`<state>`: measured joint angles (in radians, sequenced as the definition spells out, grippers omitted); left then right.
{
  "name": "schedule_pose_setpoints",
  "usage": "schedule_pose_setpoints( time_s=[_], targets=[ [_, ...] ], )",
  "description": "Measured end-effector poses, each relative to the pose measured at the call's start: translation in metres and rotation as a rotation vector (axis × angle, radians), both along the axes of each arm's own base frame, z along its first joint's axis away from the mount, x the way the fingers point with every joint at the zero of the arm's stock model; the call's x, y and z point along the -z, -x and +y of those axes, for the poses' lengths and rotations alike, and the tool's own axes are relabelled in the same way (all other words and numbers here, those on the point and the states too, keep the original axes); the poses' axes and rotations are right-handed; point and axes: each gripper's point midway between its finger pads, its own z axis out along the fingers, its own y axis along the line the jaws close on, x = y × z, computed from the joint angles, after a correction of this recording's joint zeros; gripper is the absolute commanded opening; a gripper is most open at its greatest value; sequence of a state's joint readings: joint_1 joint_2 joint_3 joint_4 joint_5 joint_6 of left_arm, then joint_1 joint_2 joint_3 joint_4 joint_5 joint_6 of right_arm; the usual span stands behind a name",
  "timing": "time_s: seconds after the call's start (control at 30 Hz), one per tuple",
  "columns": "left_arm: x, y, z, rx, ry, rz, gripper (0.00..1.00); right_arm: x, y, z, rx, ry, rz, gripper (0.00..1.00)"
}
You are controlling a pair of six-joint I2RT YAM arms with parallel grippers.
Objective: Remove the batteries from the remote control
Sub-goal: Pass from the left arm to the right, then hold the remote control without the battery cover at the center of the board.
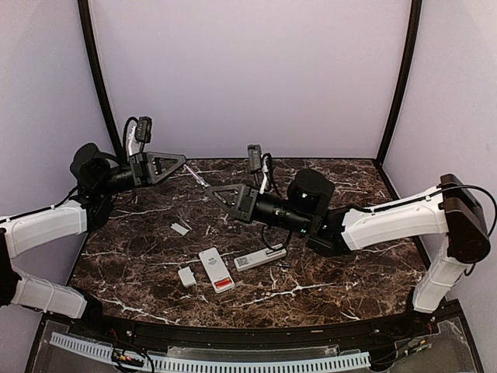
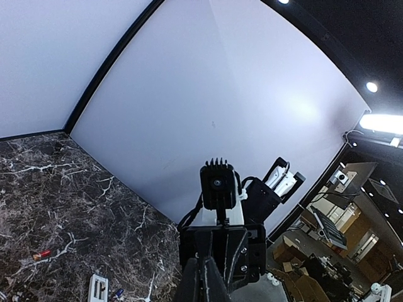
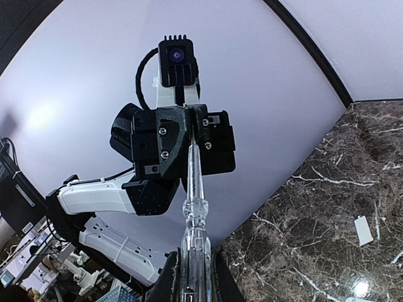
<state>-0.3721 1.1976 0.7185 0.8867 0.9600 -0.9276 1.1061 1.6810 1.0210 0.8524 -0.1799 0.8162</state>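
Batteries are in neither grip at this moment; the work in hand is a tool held in the air above the table. The left arm and right arm reach inward so that their grippers meet nose to nose over the far half of the marble. The left gripper is clenched, as far as the right wrist view shows, on the thin metal tip of the tool. The right gripper is clamped round the tool's clear handle, and the shaft runs straight from one to the other. Such a double hold suggests a hand-over or a regrip, probably to orient the tool for prying. Below, toward the near edge, the white remote lies flat with a red patch at its near end, apparently a seated cell in an opened bay. A second remote lies just beside it at an angle. Two small white covers lie apart from the bays they would close, one near the white remote and one farther back. A loose cell, red, rests on the marble in the left wrist view.
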Motion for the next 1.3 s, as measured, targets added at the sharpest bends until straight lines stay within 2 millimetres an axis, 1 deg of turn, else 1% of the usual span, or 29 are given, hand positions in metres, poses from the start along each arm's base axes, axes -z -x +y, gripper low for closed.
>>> schedule_pose_setpoints(
  time_s=[0.03,0.07,0.1,0.13,0.17,0.2,0.27,0.33,0.4,0.5,0.57,0.67,0.7,0.83,0.93,1.07,1.2,1.3],
  targets=[
    [0.000,0.000,0.000,-0.001,-0.001,-0.001,0.16,-0.001,0.000,0.000,0.001,0.001,-0.002,0.00],
    [0.001,0.000,0.000,-0.003,-0.003,-0.005,0.29,-0.001,0.000,-0.001,0.004,0.004,-0.001,0.00],
    [0.001,0.000,0.000,-0.005,-0.006,-0.014,0.35,0.000,-0.001,-0.002,0.015,0.010,0.001,0.00],
    [0.002,-0.001,0.000,-0.008,-0.011,-0.020,0.44,0.000,-0.002,-0.004,0.026,0.015,0.002,0.00],
    [0.003,-0.001,0.000,-0.010,-0.016,-0.021,0.48,-0.001,-0.004,-0.007,0.045,0.023,0.004,0.00],
    [0.004,-0.001,0.000,-0.014,-0.022,-0.027,0.55,-0.002,-0.006,-0.010,0.063,0.031,0.005,0.00],
    [0.008,-0.002,0.000,-0.023,-0.037,-0.020,0.61,-0.005,-0.009,-0.016,0.098,0.051,0.007,0.00],
    [0.011,-0.004,0.001,-0.040,-0.053,-0.016,0.65,-0.009,-0.013,-0.025,0.138,0.074,0.011,0.00],
    [0.014,-0.005,0.003,-0.065,-0.072,-0.017,0.66,-0.011,-0.016,-0.034,0.173,0.100,0.016,0.00],
    [0.016,-0.009,0.006,-0.108,-0.102,-0.019,0.67,-0.007,-0.021,-0.047,0.219,0.167,0.035,0.00],
    [0.018,-0.013,0.007,-0.141,-0.125,-0.020,0.67,0.001,-0.026,-0.055,0.241,0.231,0.053,0.00],
    [0.023,-0.020,0.006,-0.190,-0.173,-0.015,0.66,0.021,-0.037,-0.069,0.278,0.356,0.097,0.00],
    [0.027,-0.023,0.004,-0.213,-0.199,-0.006,0.66,0.028,-0.040,-0.076,0.289,0.396,0.116,0.00],
    [0.044,-0.022,-0.011,-0.237,-0.296,0.031,0.65,0.059,-0.046,-0.102,0.299,0.536,0.197,0.00],
    [0.070,-0.022,-0.017,-0.250,-0.359,0.113,0.65,0.081,-0.044,-0.119,0.281,0.628,0.258,0.00],
    [0.122,-0.025,-0.015,-0.286,-0.454,0.279,0.63,0.107,-0.024,-0.126,0.201,0.709,0.318,0.00],
    [0.174,-0.011,-0.016,-0.295,-0.540,0.445,0.62,0.135,-0.001,-0.130,0.102,0.766,0.378,0.00],
    [0.200,-0.002,-0.015,-0.305,-0.582,0.528,0.61,0.148,0.013,-0.129,0.042,0.793,0.409,0.00]
  ],
)
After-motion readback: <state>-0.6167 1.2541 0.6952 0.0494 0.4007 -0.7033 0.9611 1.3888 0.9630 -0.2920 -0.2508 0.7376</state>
